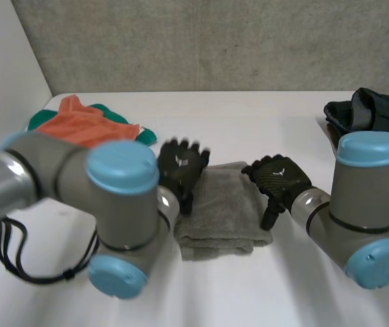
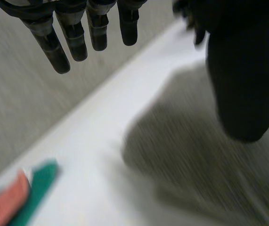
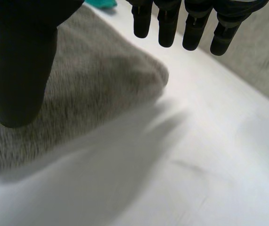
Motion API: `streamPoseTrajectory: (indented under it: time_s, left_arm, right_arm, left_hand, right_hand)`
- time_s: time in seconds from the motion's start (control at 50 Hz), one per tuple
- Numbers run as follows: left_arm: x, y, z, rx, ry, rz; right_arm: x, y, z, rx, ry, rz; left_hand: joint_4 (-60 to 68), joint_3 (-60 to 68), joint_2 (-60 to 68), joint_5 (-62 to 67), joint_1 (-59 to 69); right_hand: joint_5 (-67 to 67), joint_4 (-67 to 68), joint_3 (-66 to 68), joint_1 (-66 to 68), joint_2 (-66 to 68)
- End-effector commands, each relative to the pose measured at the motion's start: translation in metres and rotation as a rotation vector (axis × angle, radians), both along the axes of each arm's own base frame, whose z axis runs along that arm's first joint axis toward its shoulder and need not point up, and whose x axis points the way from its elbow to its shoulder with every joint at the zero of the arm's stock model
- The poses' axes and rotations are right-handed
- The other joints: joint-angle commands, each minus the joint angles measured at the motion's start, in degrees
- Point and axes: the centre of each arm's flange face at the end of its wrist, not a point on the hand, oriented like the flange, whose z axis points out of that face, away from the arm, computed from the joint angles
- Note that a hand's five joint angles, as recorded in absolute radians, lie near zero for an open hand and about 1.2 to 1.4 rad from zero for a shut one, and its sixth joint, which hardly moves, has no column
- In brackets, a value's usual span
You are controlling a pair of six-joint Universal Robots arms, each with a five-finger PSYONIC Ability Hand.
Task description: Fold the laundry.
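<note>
A folded grey towel lies in the middle of the white table. My left hand hovers over the towel's left edge, fingers straight and apart, holding nothing. In the left wrist view its fingers hang above the table with the thumb over the grey towel. My right hand is at the towel's right edge, open and empty. In the right wrist view its fingers point past a corner of the towel, with the thumb above the cloth.
An orange cloth lies on a green cloth at the back left; both show beside the left hand as orange cloth and green cloth. A dark garment sits at the back right. A grey wall backs the table.
</note>
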Motion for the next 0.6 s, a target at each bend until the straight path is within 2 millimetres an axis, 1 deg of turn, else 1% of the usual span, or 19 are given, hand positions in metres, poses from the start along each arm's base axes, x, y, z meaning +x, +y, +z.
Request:
streamPoseTrajectory:
  time_s: [0.02, 0.04, 0.06, 0.08, 0.14, 0.16, 0.2, 0.22, 0.3, 0.42, 0.5, 0.52, 0.6]
  left_arm:
    - [-0.002, -0.009, 0.067, -0.092, 0.148, -0.24]
    - [-0.003, -0.008, 0.071, -0.094, 0.157, -0.275]
    - [-0.004, -0.006, 0.074, -0.095, 0.164, -0.31]
    - [-0.005, -0.003, 0.079, -0.09, 0.172, -0.376]
    - [-0.005, 0.002, 0.083, -0.068, 0.176, -0.457]
    - [-0.005, 0.002, 0.085, -0.048, 0.181, -0.49]
    - [-0.004, 0.003, 0.085, -0.019, 0.185, -0.514]
    - [-0.004, 0.003, 0.084, 0.008, 0.192, -0.529]
    - [-0.005, 0.002, 0.077, 0.044, 0.196, -0.535]
    - [-0.006, 0.002, 0.072, 0.06, 0.193, -0.536]
    - [-0.006, 0.002, 0.07, 0.069, 0.191, -0.535]
    - [-0.006, 0.002, 0.069, 0.07, 0.191, -0.535]
    - [-0.006, 0.002, 0.069, 0.07, 0.191, -0.535]
  right_arm:
    - [0.012, 0.043, 0.007, -0.094, -0.05, 0.093]
    - [0.013, 0.049, 0.005, -0.098, -0.05, 0.104]
    - [0.016, 0.06, -0.002, -0.101, -0.051, 0.129]
    - [0.017, 0.065, -0.007, -0.097, -0.049, 0.14]
    - [0.019, 0.078, -0.019, -0.102, -0.054, 0.168]
    - [0.019, 0.08, -0.021, -0.103, -0.055, 0.171]
    - [0.019, 0.08, -0.027, -0.106, -0.055, 0.17]
    - [0.019, 0.08, -0.034, -0.101, -0.052, 0.17]
    - [0.021, 0.076, -0.044, -0.111, -0.047, 0.167]
    - [0.024, 0.067, -0.046, -0.18, -0.047, 0.166]
    - [0.027, 0.061, -0.052, -0.208, -0.04, 0.171]
    - [0.028, 0.06, -0.055, -0.209, -0.034, 0.172]
    - [0.032, 0.055, -0.057, -0.214, -0.035, 0.173]
  left_hand:
    - [3.83, 3.49, 3.7, 2.83, 4.05]
    - [3.83, 3.49, 3.7, 2.83, 4.05]
    - [3.99, 3.66, 3.87, 2.99, 4.21]
    - [3.83, 3.5, 3.7, 2.83, 4.05]
    - [3.66, 3.33, 3.53, 2.66, 3.88]
    - [3.83, 3.49, 3.7, 2.83, 4.05]
    - [3.99, 3.66, 3.87, 2.99, 4.21]
    - [4.0, 3.66, 3.87, 3.0, 4.22]
    - [4.0, 3.66, 3.87, 3.0, 4.22]
    - [3.83, 3.49, 3.7, 2.83, 4.05]
    - [3.83, 3.49, 3.7, 2.83, 4.05]
    - [3.83, 3.49, 3.7, 2.83, 4.05]
    - [3.83, 3.49, 3.7, 2.83, 4.05]
  right_hand:
    - [-2.67, -2.1, -2.2, -3.12, -2.63]
    - [-2.67, -2.1, -2.2, -3.12, -2.63]
    - [-2.67, -2.1, -2.2, -3.12, -2.63]
    - [-2.67, -2.1, -2.2, -3.12, -2.63]
    - [-2.67, -2.1, -2.2, -3.12, -2.63]
    - [-2.67, -2.1, -2.2, -3.12, -2.63]
    - [-2.67, -2.1, -2.2, -3.12, -2.63]
    - [-2.67, -2.1, -2.2, -3.12, -2.63]
    - [-2.67, -2.1, -2.2, -3.12, -2.63]
    - [-2.67, -2.1, -2.2, -3.12, -2.63]
    - [2.11, 2.68, 2.59, 1.66, 2.16]
    - [4.78, 5.36, 5.26, 4.34, 4.83]
    - [12.02, 12.59, 12.5, 11.57, 12.07]
